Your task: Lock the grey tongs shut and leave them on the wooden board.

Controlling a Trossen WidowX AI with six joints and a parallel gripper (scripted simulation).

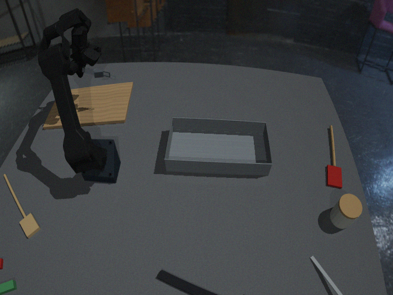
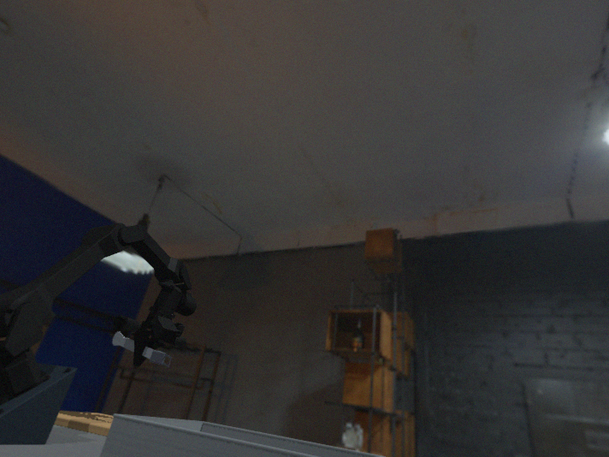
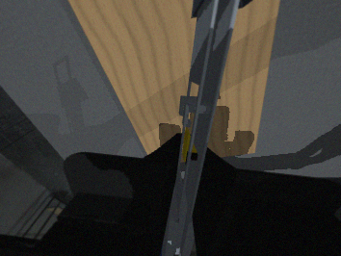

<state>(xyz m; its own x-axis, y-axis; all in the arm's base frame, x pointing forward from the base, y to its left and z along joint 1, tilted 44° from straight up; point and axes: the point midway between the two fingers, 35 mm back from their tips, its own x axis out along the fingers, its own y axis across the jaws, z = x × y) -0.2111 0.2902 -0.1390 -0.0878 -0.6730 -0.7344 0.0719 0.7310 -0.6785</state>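
Observation:
The grey tongs [image 1: 99,74] [image 2: 155,356] [image 3: 207,96] are held in the air, their two arms close together. In the exterior view they slant, with the wire-loop end lower. Whether the hinge lock is engaged cannot be seen. My gripper [image 1: 81,74] [image 2: 139,351] [image 3: 183,139] is shut on the tongs, across their length. The wooden board [image 1: 107,95] [image 2: 88,421] [image 3: 144,63] shows below them in the wrist view, with shadows on it. The roasting tin [image 1: 218,168] [image 2: 147,433] stands to the right of the board, with nothing in it.
A wooden spatula [image 1: 30,225] lies at the left, near a green block [image 1: 6,286]. A dark bar [image 1: 187,283] lies at the front. A red spatula [image 1: 334,176], a lidded jar [image 1: 350,206] and a pale bar [image 1: 326,275] are at the right. The arm's base [image 1: 111,162] stands beside the board.

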